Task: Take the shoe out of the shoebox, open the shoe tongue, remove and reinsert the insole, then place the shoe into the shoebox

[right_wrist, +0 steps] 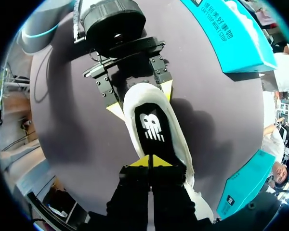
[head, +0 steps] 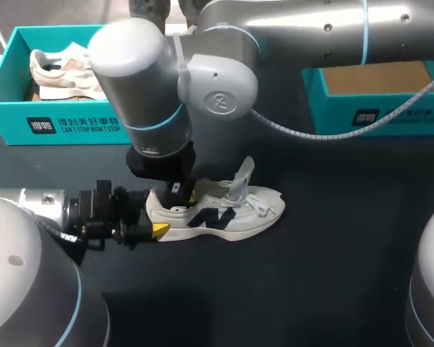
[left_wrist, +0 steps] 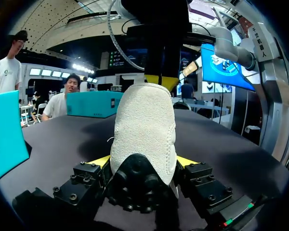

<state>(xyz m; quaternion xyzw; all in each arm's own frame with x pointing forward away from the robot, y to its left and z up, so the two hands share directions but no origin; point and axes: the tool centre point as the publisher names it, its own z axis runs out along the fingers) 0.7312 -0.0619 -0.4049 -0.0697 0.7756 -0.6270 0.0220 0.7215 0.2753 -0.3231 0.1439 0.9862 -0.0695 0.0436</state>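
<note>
L claw (left_wrist: 142, 161) clamps shoe (head: 224, 214) heel; R claw (right_wrist: 149, 161) over insole (right_wrist: 152, 127).

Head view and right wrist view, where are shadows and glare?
Head view: glare spots on the right arm's silver shell, little shadow under the white sneaker. Right wrist view: the sneaker's dark shadow falls on the black table toward the teal shoeboxes.

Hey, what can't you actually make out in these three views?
Head view: the right arm hides the shoe opening and most of the right gripper.
Left wrist view: the heel between the left gripper fingers blocks the tongue and insole.
Right wrist view: the shut right fingers cover whether they pinch the insole.
Head view: the arm cuts off the right-hand shoebox.
</note>
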